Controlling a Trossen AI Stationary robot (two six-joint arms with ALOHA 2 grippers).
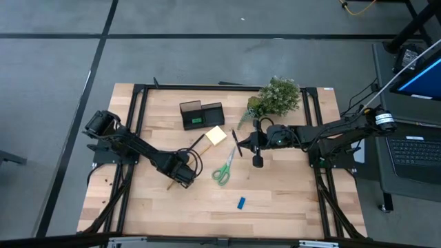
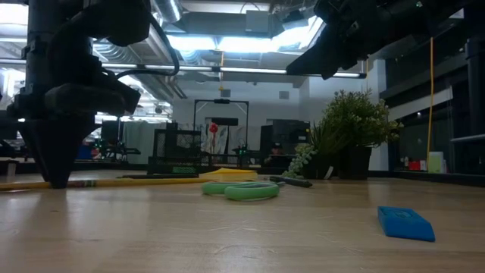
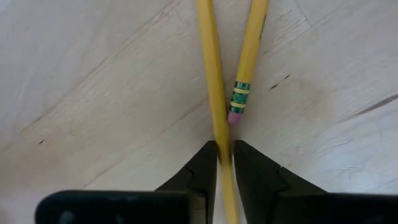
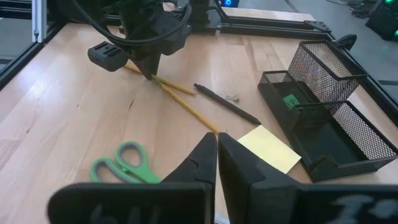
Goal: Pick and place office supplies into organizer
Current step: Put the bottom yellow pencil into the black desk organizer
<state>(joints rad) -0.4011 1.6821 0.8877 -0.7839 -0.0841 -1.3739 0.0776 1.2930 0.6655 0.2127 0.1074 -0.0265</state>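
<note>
Wooden table (image 1: 275, 207) carries all the supplies, and the black mesh organizer (image 1: 202, 114) stands near its far edge, beside the yellow sticky-note pad (image 1: 216, 135). Toward the left side of the table, the left gripper (image 3: 224, 163) is down on the surface, and its fingers grasp one yellow pencil (image 3: 212, 81). A second pencil (image 3: 249, 62) lies crossed just beside it, eraser end near the fingertips. To do this step well, I think the grip must be firm before lifting, and the lift straight up, so the second pencil is not dragged. The right gripper (image 4: 217, 149) waits clenched and empty above the middle of the table. The green-handled scissors (image 1: 224, 169) and the small blue piece (image 1: 241, 202) are not yet placed.
</note>
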